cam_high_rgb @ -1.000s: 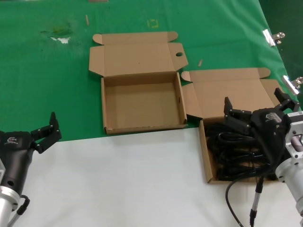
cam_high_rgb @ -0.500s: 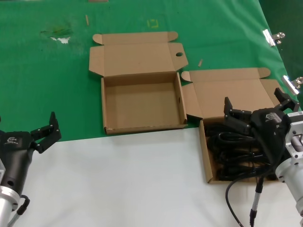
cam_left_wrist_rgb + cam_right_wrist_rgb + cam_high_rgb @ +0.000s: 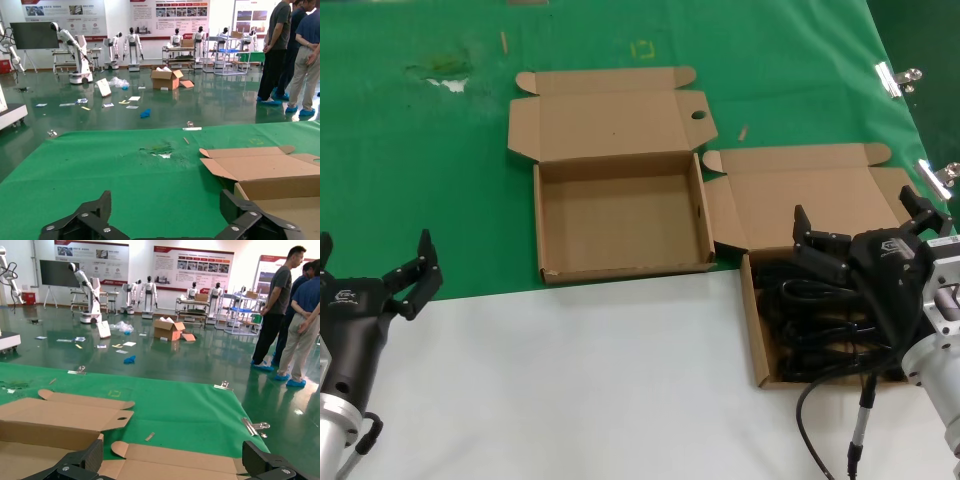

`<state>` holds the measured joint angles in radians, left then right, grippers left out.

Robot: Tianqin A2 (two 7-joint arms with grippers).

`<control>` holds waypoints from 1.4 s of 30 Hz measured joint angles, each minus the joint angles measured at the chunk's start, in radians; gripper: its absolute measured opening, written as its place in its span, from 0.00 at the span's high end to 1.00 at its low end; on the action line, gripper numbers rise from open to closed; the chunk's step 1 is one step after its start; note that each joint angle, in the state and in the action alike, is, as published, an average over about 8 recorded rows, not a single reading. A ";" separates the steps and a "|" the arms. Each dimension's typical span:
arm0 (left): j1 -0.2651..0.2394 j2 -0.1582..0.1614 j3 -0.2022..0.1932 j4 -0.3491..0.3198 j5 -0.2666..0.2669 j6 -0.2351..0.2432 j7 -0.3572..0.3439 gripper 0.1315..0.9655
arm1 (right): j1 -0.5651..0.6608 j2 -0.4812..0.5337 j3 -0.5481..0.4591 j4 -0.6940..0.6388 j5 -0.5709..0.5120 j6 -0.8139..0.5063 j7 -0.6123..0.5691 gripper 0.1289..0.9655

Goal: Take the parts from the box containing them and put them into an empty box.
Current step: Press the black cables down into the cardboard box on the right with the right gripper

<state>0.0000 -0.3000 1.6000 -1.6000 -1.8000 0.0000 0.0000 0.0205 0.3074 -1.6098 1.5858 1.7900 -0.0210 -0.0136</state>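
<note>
At about four o'clock on the table, the right gripper hovers over the box containing them, jaws spread wide, one fingertip above the open lid just beyond the black tangle and the other out toward the lid's far flap. The parts look like coiled black cables, heaped together in the tray with no single piece lying apart.

An empty box sits at roughly eleven o'clock from the full one, just beside it, lid folded back and tray bare. The left gripper waits at eight o'clock, near the seam between the green cloth and the white surface, jaws also spread.

The descent for a first pick has yet to begin. To do it well, the right gripper should probably come straight down over a loop that stands proud of the pile, so the fingers straddle one strand rather than several. Closing too near the cardboard wall could snag it and drag the box. A slow lift would let tangled neighbours fall free before the carry to the empty tray.
</note>
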 joint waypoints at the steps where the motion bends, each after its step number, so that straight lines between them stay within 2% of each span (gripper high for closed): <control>1: 0.000 0.000 0.000 0.000 0.000 0.000 0.000 0.20 | 0.000 0.000 0.000 0.000 0.000 0.000 0.000 0.00; 6: 0.000 0.000 0.000 0.000 0.000 0.000 0.000 0.29 | 0.000 0.002 -0.001 0.000 0.000 0.002 0.000 0.00; 14: 0.000 0.000 0.000 0.000 0.000 0.000 0.000 0.54 | 0.000 0.039 -0.032 -0.002 -0.003 0.029 -0.007 0.00; 15: 0.000 0.000 0.000 0.000 0.000 0.000 0.000 0.54 | 0.001 0.045 -0.038 -0.002 -0.002 0.032 -0.008 0.00; 21: 0.000 0.000 0.000 0.000 0.000 0.000 0.000 0.71 | 0.013 0.094 -0.079 0.001 0.007 0.040 -0.009 0.00; 23: 0.000 0.000 0.000 0.000 0.000 0.000 0.000 0.77 | 0.020 0.121 -0.099 0.001 0.012 0.038 -0.006 0.00; 27: 0.000 0.000 0.000 0.000 0.000 0.000 0.000 0.77 | 0.041 0.200 -0.154 0.002 0.027 0.032 0.007 0.00; 33: 0.000 0.000 0.000 0.000 0.000 0.000 0.000 0.88 | 0.089 0.345 -0.238 0.013 0.037 -0.016 0.053 0.00; 42: 0.000 0.000 0.000 0.000 0.000 0.000 0.000 0.97 | 0.204 0.520 -0.275 -0.002 0.003 -0.264 0.101 0.00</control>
<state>0.0000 -0.3000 1.6000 -1.6000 -1.7999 0.0000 -0.0001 0.2241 0.8275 -1.8852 1.5835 1.7930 -0.2846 0.0870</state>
